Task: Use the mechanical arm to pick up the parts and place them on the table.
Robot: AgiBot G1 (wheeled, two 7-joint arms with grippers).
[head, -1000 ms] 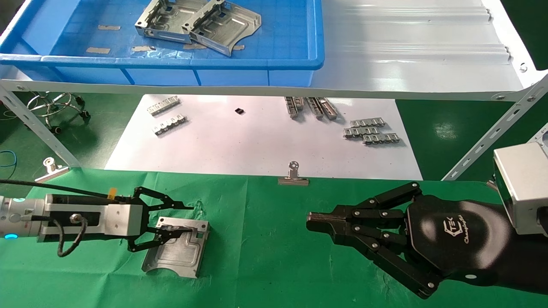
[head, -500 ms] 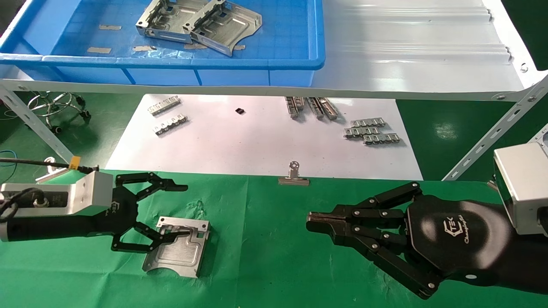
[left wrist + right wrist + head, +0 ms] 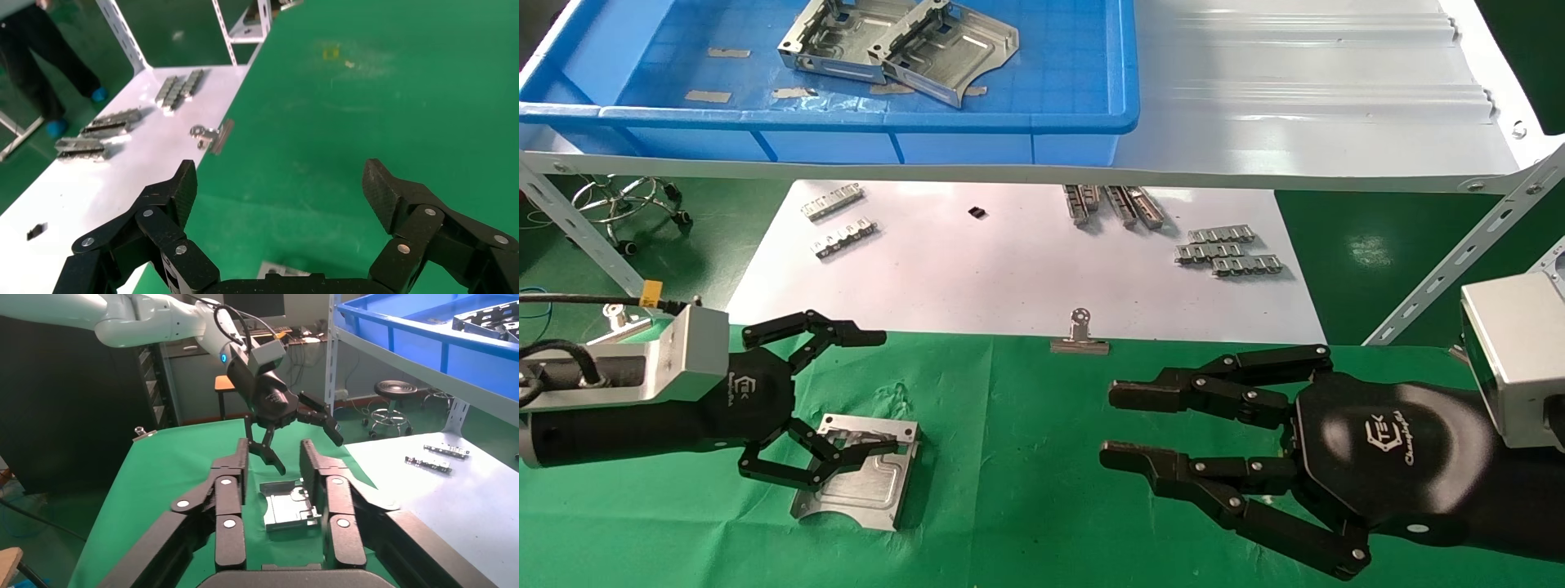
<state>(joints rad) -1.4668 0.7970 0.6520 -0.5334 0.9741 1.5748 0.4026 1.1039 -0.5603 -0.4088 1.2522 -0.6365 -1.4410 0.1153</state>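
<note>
My left gripper (image 3: 846,392) hovers, jaws wide and empty, over a part (image 3: 856,482) on the green tabletop (image 3: 1026,425). Right gripper (image 3: 1128,425), jaws parted, idles. Next: the blue bin (image 3: 846,122).

head overhead, wrists low, sharing table (image 3: 1026,457)

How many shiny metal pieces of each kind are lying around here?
Large stamped brackets: 3, one on the green cloth, two in the blue bin
Small notched strips: too bunched to count
Binder clips: at least 3
Countable total: at least 6
</note>
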